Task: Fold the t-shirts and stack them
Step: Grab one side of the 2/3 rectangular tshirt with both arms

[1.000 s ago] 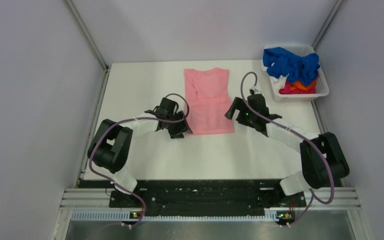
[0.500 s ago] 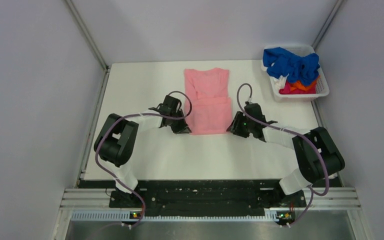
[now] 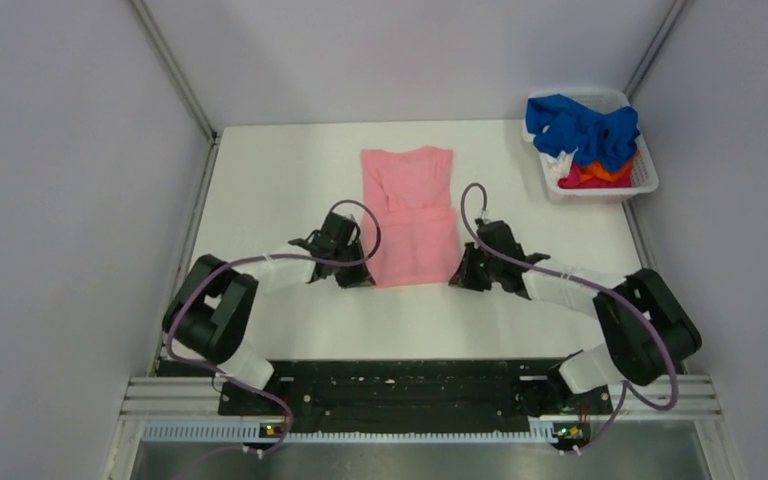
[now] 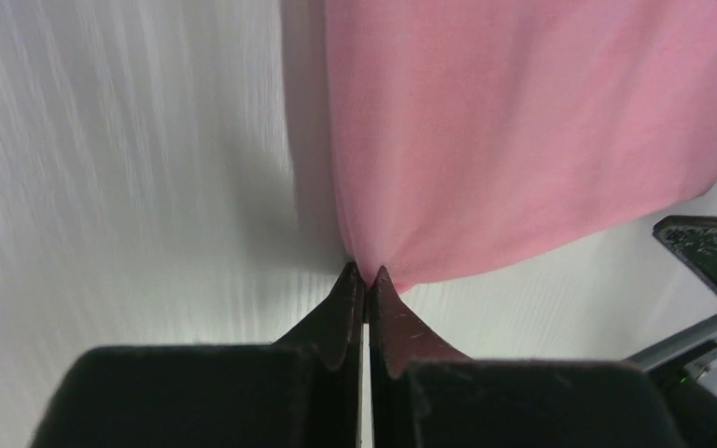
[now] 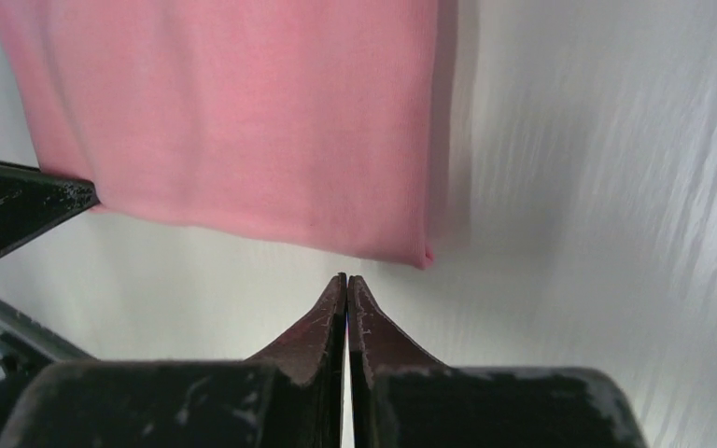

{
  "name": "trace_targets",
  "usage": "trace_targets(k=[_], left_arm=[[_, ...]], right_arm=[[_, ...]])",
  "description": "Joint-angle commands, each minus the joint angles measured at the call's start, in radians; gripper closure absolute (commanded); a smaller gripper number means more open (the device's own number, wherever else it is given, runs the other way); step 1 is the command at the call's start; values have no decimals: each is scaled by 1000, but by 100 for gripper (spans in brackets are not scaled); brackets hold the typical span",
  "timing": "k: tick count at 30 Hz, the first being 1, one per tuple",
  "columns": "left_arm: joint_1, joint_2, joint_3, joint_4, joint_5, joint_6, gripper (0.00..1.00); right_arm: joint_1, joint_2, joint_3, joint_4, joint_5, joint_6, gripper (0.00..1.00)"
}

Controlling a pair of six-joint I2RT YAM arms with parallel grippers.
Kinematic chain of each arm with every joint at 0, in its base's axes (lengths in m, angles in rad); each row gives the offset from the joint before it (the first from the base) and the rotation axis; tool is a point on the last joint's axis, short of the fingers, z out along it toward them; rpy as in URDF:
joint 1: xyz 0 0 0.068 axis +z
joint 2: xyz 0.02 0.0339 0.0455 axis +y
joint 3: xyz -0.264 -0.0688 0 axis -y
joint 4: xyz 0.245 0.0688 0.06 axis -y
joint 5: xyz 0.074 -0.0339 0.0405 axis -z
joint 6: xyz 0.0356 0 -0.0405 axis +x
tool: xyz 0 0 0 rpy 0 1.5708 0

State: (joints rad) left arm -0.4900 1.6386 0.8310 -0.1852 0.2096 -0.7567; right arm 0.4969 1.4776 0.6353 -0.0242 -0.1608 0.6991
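We see our right pincer (image 5: 346, 283), tips pressed together, just beside a corner of the salmon-pink t-shirt (image 5: 243, 112). It lies on the white counter (image 5: 607, 205).

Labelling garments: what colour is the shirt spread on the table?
The shirt is plain salmon pink; top external view.

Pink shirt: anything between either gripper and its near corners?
Nothing visible. The left gripper is shut on the shirt at its near-left corner. The right gripper is shut just short of the near-right corner, with only bare table between.
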Motion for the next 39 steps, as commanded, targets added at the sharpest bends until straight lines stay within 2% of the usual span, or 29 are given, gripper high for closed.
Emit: trace_targets(k=[1, 7, 11, 14, 17, 19, 21, 23, 32, 34, 35, 39], left_arm=[[-77, -195, -134, -71, -109, -7, 100], [-238, -493, -243, -236, -244, -117, 100], [-272, -644, -243, -260, -221, -137, 100], [-274, -683, -192, -280, -255, -100, 100], [-274, -658, -159, -311, -264, -86, 100], [-274, -638, -175, -292, -238, -89, 100], [-274, -622, -189, -296, -216, -96, 100], [-274, -623, -212, -302, -222, -108, 100], [-274, -643, -297, -265, -215, -146, 100], [-275, -649, -310, -254, -215, -151, 100], [-274, -648, -314, -251, -214, -153, 100], [-274, -656, -323, -246, -222, -159, 100]], right_arm=[[82, -171, -65, -94, -29, -17, 100], [182, -406, -131, -220, -97, 22, 100], [188, -507, -112, -266, -124, 11, 100], [189, -543, -82, -300, -114, -12, 100], [188, -502, -84, -316, -88, -32, 99], [189, -435, -88, -311, -107, -30, 86], [198, -380, -112, -259, -118, -23, 65], [204, -332, -131, -210, -97, -15, 56], [211, -175, -136, -168, 52, 2, 53], [212, -147, -137, -136, 43, 1, 54], [215, -131, -138, -113, 26, -2, 60], [247, -82, -103, -140, 2, -15, 100]])
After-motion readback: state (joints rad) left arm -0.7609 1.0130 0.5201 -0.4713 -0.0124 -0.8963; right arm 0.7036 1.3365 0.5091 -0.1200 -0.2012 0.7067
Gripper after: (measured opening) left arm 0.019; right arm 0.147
